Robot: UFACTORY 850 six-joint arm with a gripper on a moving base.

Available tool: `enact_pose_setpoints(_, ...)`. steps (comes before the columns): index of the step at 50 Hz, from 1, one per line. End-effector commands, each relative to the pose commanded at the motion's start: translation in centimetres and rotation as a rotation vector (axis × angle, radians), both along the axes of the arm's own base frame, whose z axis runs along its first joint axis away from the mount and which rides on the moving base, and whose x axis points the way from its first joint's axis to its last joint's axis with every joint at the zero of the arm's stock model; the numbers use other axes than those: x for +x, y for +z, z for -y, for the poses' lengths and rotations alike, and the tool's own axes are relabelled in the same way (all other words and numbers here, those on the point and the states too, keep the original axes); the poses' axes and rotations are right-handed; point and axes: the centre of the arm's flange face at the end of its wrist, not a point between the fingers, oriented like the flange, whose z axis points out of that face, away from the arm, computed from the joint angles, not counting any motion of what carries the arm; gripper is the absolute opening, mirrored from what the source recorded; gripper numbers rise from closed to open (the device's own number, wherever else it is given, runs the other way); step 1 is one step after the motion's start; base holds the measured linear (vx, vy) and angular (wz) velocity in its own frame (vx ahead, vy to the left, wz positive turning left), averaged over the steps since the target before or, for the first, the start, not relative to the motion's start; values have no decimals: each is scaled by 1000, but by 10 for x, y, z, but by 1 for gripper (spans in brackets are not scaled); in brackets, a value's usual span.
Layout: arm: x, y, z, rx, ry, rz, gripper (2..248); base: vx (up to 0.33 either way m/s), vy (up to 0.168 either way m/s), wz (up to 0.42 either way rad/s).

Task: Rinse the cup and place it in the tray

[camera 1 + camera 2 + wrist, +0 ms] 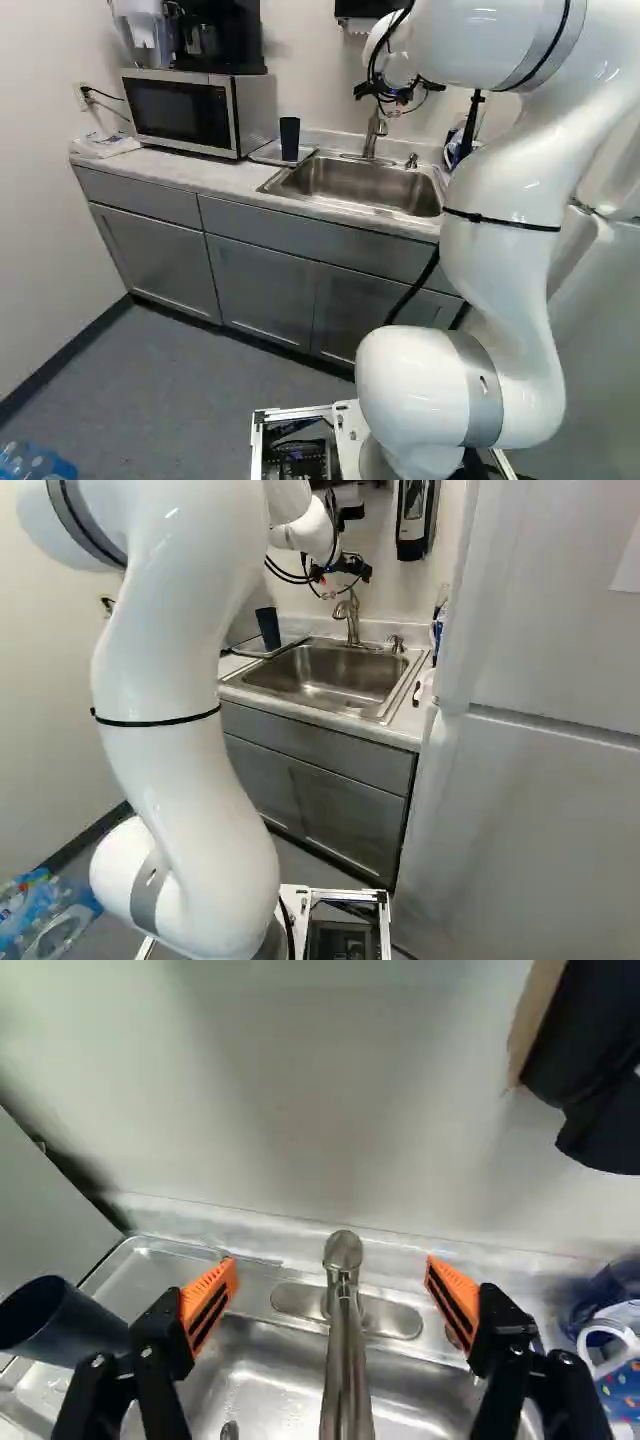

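While gripper (399, 96) hangs with fingers wide apart, dark cup (290, 138) stands on tray (264, 154) to its left, outside grip

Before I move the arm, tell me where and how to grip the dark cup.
I'd grip the dark cup around mid-height, coming level from the sink side: it stands upright on the tray, tall and without visible handle, the microwave close on its other side.
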Motion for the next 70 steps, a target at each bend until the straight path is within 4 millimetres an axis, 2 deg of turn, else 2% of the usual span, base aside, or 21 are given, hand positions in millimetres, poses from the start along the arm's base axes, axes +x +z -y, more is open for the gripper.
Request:
enact_pose_setpoints(22,-49,-7,2,36,-7,-143,247,0,0,0)
enact_pose_setpoints(55,-132,-25,-7,114,2,-434,247,0,0,0)
enact_pose_setpoints(63,-146,-25,-9,116,-2,-434,247,0,0,0)
enact_pose_setpoints(70,-147,-25,-9,116,-2,-434,247,0,0,0)
